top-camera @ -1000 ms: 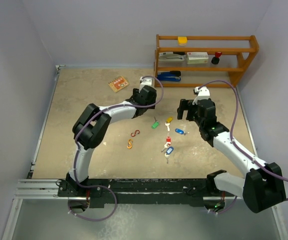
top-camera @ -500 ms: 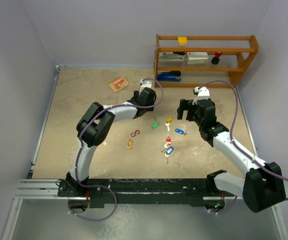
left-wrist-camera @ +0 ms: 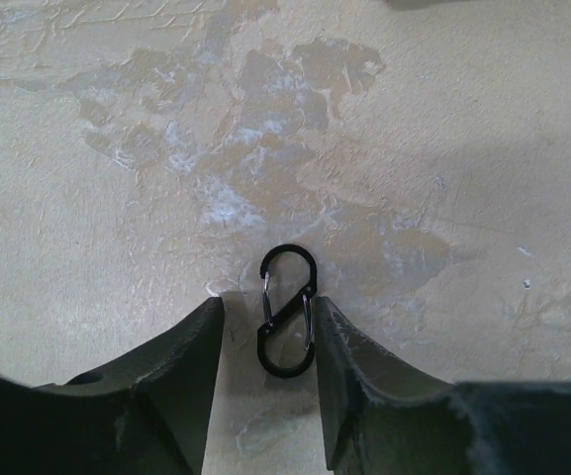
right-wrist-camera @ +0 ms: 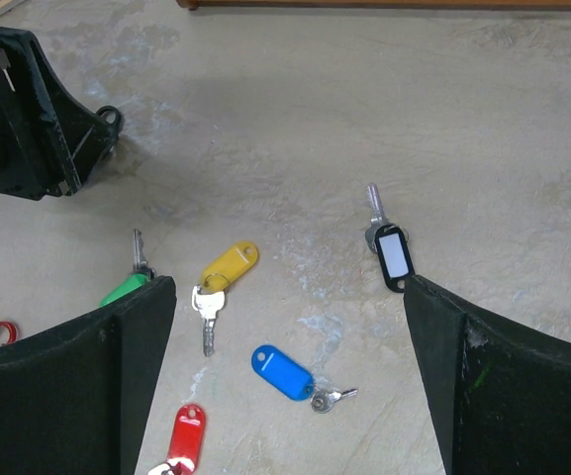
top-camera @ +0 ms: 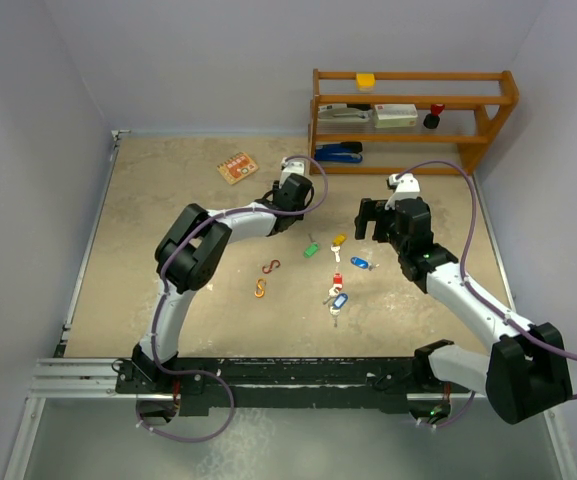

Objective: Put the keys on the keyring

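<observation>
Judging by positions, step in hand is pickup of the ring. The left gripper is down on the table, far-centre, straddling a black S-clip, which I take for the keyring. Its jaws are part-way apart, one finger touching the clip and a gap on the other side, so not clamped. The right gripper hangs spread wide over the keys, holding nothing. Keys lie loose mid-table: yellow-tag key, blue-tag key, red-tag key, green-tag key, black-tag key. None on the ring. Next move, est.: complete the pinch w/o skidding the clip, then lift. Only container is the wooden shelf, far right, w/ yellow block, blue stapler, misc.; no keys seen there.
</observation>
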